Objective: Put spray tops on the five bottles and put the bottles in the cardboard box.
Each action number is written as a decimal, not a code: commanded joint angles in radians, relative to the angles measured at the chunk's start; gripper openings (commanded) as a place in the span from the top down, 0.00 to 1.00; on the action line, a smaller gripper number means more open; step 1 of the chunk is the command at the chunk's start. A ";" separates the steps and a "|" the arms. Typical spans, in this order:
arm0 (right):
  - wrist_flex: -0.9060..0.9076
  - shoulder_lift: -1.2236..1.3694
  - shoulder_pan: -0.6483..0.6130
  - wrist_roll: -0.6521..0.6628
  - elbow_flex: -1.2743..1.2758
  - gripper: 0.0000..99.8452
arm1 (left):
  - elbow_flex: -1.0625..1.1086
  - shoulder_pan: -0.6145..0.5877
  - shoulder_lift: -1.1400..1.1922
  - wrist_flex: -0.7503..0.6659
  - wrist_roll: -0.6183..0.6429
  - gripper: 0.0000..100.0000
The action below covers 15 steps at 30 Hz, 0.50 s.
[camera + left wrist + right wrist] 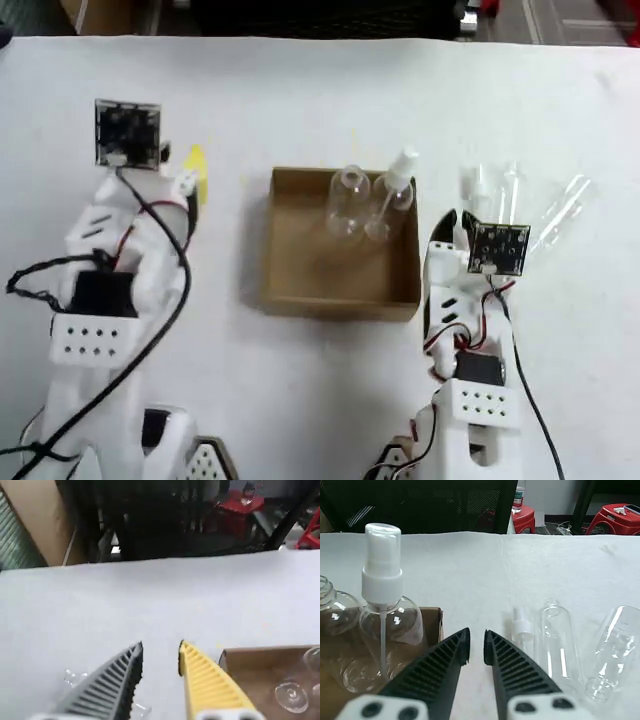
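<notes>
Brown cardboard box holds clear plastic bottle with white spray top and bare-necked clear bottle, 1 o'clock corner. Other uncapped clear bottles lie on white bench, box's 2 o'clock. Left claw, right claw: slightly apart, empty. Mostly undone.

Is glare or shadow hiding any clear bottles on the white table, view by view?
High view: the loose bottles beside the cardboard box almost vanish into the bright table; the spray-topped bottle inside stands out against brown. Right wrist view: highlights dot the spray-topped bottle, but the loose bottles' outlines read plainly. Left wrist view: even light; a clear bottle in the box glints.
</notes>
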 commanded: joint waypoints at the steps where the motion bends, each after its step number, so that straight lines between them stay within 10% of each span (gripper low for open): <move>1: -0.016 -0.018 0.010 0.006 -0.011 0.96 | 0.173 -0.024 -0.028 -0.143 0.012 0.88; 15: 0.421 -0.203 0.070 0.000 -0.195 0.97 | 0.479 0.005 -0.019 -0.624 0.008 0.88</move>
